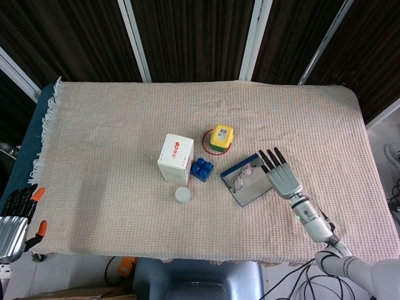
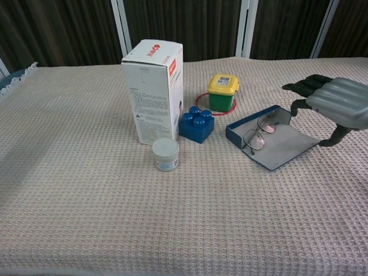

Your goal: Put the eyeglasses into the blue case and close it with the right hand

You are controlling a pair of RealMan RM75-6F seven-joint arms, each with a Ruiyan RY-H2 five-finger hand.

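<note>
Robot test lab: table [image 1: 112,206] under beige woven cloth [image 1: 300,119], dark slatted wall panels [image 1: 194,37], loose cables [image 1: 294,287] on floor.

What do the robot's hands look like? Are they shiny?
The right robot hand has a smooth silver-grey metal back, slightly shiny, with black fingers. Its wrist is a silver tube with a tiny green light. The left robot hand, at the picture's edge, is also silver with black fingers and has orange tips.
</note>
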